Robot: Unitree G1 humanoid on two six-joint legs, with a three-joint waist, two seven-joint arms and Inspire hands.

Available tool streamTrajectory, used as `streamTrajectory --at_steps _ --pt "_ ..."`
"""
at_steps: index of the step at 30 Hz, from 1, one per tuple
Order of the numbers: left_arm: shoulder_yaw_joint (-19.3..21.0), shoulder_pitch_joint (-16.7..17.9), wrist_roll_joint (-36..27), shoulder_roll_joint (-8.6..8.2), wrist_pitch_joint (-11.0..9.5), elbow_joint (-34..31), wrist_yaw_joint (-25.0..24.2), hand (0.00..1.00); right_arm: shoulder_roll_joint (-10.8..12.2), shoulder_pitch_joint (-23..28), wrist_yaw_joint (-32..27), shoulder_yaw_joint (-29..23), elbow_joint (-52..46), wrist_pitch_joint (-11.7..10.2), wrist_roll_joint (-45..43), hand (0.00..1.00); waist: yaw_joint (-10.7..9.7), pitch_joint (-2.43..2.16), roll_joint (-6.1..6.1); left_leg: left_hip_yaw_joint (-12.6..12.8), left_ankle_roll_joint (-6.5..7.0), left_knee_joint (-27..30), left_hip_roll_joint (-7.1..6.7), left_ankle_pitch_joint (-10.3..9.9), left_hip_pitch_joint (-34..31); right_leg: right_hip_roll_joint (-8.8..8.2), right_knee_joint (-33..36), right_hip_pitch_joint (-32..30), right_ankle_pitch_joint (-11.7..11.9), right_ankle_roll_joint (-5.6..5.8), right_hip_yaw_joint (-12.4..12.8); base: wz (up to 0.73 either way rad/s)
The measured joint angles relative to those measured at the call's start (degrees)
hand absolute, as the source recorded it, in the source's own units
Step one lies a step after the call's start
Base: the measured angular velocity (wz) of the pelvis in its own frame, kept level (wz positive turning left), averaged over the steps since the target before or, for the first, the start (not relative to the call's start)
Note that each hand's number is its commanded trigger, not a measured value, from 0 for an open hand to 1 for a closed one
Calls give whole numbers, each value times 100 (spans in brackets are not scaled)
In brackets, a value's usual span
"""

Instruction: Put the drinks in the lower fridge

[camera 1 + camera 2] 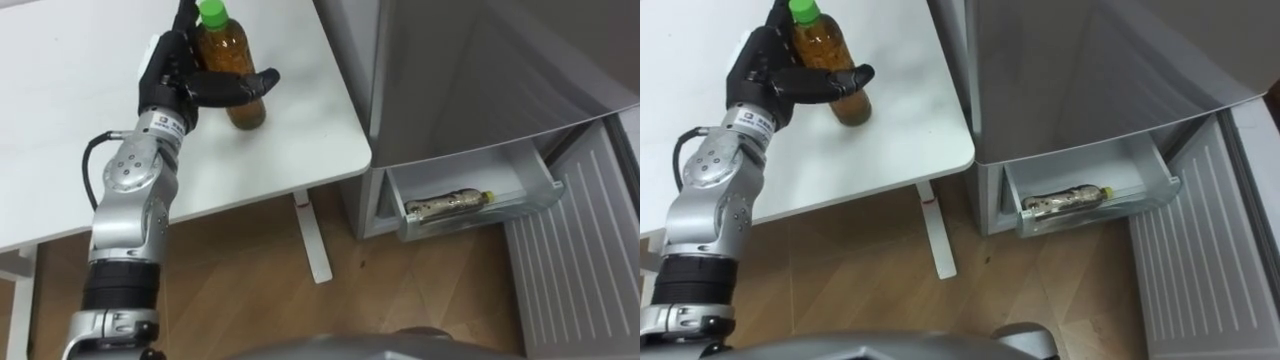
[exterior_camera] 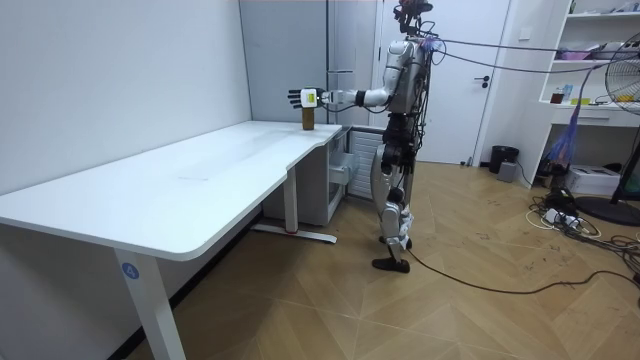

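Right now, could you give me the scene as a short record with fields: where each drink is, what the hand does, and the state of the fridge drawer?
standing bottle: upright on the white table, near the edge by the fridge; green cap, brown drink
left hand: thumb stretched across this bottle's front, fingers straight along its left side
lower drawer: pulled open
lying bottle: on its side inside the drawer
task left: standing bottle not yet in the fridge
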Motion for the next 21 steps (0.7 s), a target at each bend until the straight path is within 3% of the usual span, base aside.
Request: streamTrajectory --at_steps 2,4,6,21 --pt "-2 0 0 8 1 0 0 35 1 0 -44 0 -3 0 0 0 -4 0 1 0 0 -1 -1 0 -1 0 -5 0 0 0 1 0" --pt "-18 0 1 33 6 0 1 100 1 -16 -47 0 -2 1 -19 0 -16 1 -1 -1 0 -1 0 0 -3 2 -6 -2 0 0 5 0" --pt "-111 -11 8 121 36 1 1 100 1 -34 -54 1 4 2 -19 0 -20 -5 8 0 0 -1 -1 0 -1 3 -8 -4 0 0 38 0" --pt "-285 -169 49 211 227 219 -21 100 -7 -145 -104 0 8 -3 -18 0 -89 -3 26 -9 -2 -29 6 -1 -16 30 -13 -42 4 -7 125 -1"
